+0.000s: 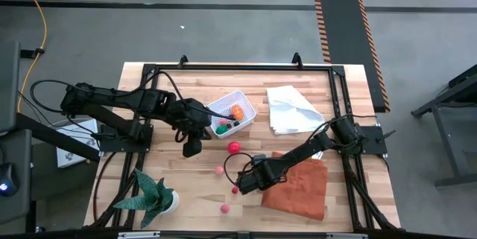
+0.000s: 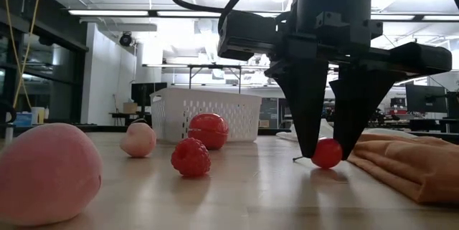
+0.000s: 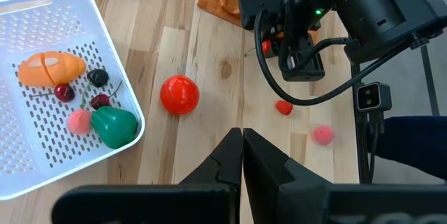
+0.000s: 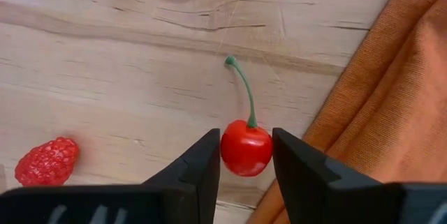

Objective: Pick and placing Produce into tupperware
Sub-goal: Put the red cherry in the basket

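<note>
Straddling a red cherry [image 4: 246,148], the right tool [image 4: 246,155] touches it on both sides.

Both arms are matte black, built of blocky jointed segments. The right gripper [image 2: 330,151] has two dark, wedge-shaped fingers [image 4: 188,172] tapering to blunt tips under a boxy black housing. Glossy black cables loop off its wrist, and a small green indicator light glows on the casing. The left gripper [image 3: 242,155] has matching black, angular fingers with stepped inner edges.
</note>
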Available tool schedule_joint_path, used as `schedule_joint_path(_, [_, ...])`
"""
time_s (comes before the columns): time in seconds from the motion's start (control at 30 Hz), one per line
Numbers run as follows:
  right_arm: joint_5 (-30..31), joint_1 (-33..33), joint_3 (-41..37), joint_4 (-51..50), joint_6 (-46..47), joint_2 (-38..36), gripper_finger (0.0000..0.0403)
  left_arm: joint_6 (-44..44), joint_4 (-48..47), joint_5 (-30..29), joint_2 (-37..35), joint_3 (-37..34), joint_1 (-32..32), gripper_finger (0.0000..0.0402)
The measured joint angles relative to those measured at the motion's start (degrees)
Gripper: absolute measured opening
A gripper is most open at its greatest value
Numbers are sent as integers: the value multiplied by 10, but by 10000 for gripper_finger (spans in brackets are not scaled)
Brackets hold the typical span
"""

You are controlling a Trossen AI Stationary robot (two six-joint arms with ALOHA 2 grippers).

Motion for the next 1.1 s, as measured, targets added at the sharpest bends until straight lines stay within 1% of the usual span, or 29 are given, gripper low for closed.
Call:
schedule_joint_path(0.17, [0,0,0,0,0,-1,104,0,0,0,0,0,0,3])
schedule_joint_path(0.37, [2,0,0,3,-18,-1,102,0,0,0,0,0,0,3])
schedule_joint_path(0.63, [-29,-1,0,13,-55,-1,101,0,0,0,0,0,0,3])
schedule_joint_path(0.77, [-35,-3,1,15,-72,-6,101,0,0,0,0,0,0,3])
schedule_joint_path(0.93, [-35,-13,31,-1,-114,-7,101,13,1,0,0,0,0,3])
schedule_joint_path(1.1, [-27,-33,79,-33,-174,-7,101,13,2,0,0,0,0,3])
